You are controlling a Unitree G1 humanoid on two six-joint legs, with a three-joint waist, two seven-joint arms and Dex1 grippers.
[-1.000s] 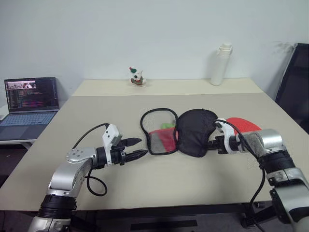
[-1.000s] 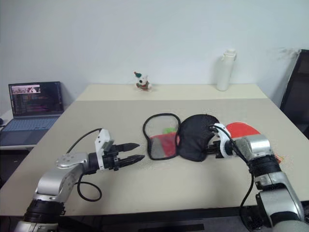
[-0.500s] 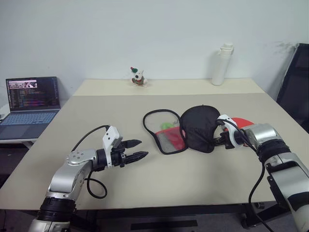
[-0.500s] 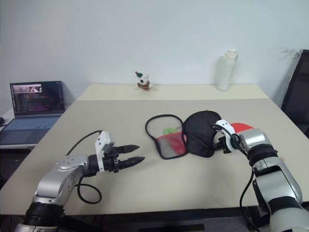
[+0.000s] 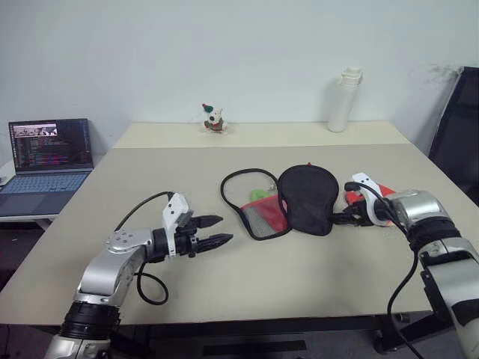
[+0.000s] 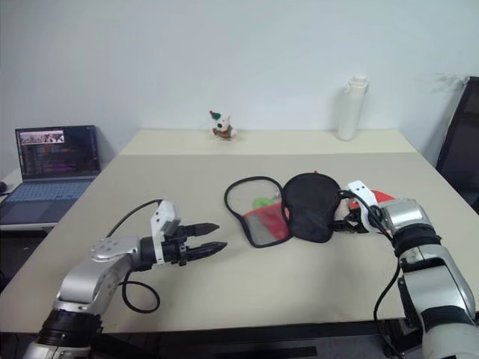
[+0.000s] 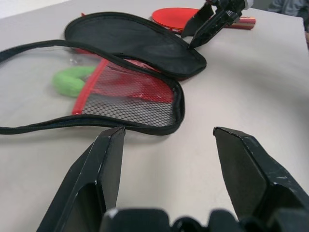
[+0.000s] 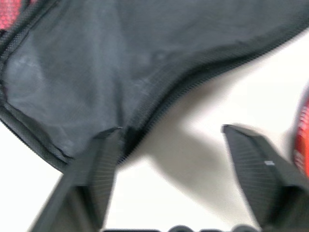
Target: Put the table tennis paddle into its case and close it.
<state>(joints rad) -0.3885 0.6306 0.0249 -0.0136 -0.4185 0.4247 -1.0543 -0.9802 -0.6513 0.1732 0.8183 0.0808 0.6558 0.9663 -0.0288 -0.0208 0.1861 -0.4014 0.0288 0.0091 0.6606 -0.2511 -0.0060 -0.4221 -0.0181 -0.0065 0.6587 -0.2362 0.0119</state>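
Case lies open on the table, paddle not yet inside.

The case (image 5: 288, 198) sits unzipped mid-table, its black flap folded back. The paddle (image 7: 186, 18) rests on the table just beside it at three o'clock. Right gripper (image 5: 346, 218), fingers apart, empty, at the flap's edge; left gripper (image 5: 217, 230), apart, empty, at nine o'clock. Loading and zipping remain.

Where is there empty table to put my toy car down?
Bare table lies between the open case and the laptop, and along the back between the small figurine and the white bottle. It is crowded where the right hand, the case and the paddle meet.
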